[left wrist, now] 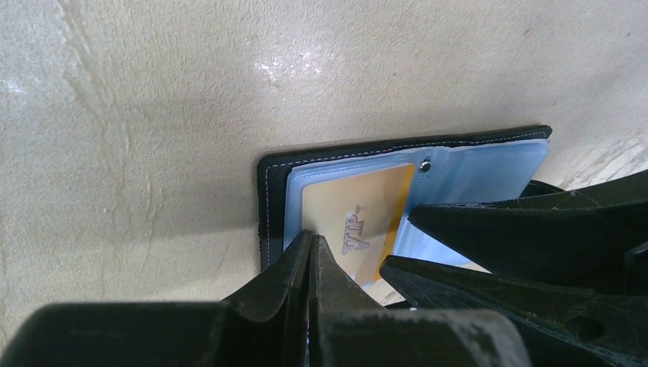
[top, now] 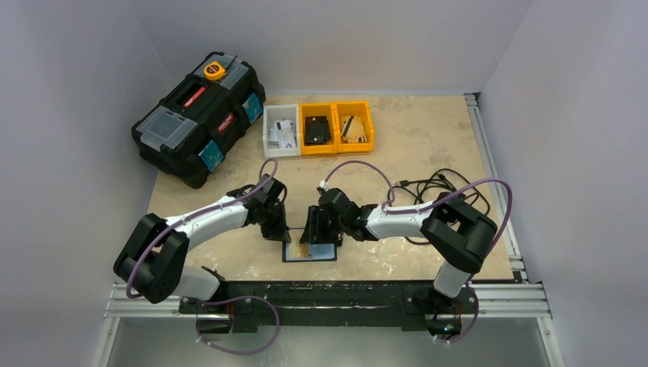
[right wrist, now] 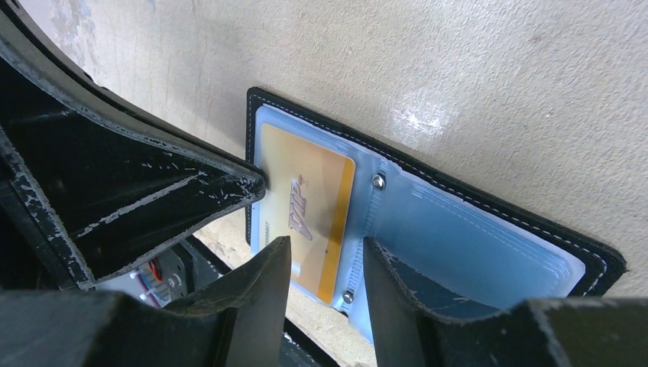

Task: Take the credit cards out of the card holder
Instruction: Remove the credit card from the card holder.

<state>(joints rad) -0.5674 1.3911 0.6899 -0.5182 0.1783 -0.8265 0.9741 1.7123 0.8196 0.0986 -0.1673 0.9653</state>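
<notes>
Card holder [top: 309, 252] lies open and flat on the beige table [top: 428, 153], close to its near edge, with a robot arm on each side. Its bluish plastic sleeves [right wrist: 474, 245] face up, and a gold credit card [right wrist: 309, 206] marked "VIP" sits in the left-hand sleeve. The left gripper [left wrist: 312, 248] comes in from the left with its jaws pressed together, the tips meeting the card's outer edge. The wrist views do not show whether the card is pinched between them. The right gripper [right wrist: 325, 243] reaches in from the right and hangs low over the holder, its jaws partly apart. One finger is over the card and the other over the right-hand sleeve, with the riveted spine in the gap and nothing clamped.

Far left on the table stands a large black toolbox [top: 200, 115] with a yellow tape measure [top: 215, 70] on its lid. Beside it at the far edge sit a white bin [top: 281, 131] and two orange bins [top: 336, 127], each holding small items. Black cables [top: 435, 183] lie coiled on the right side of the table.
</notes>
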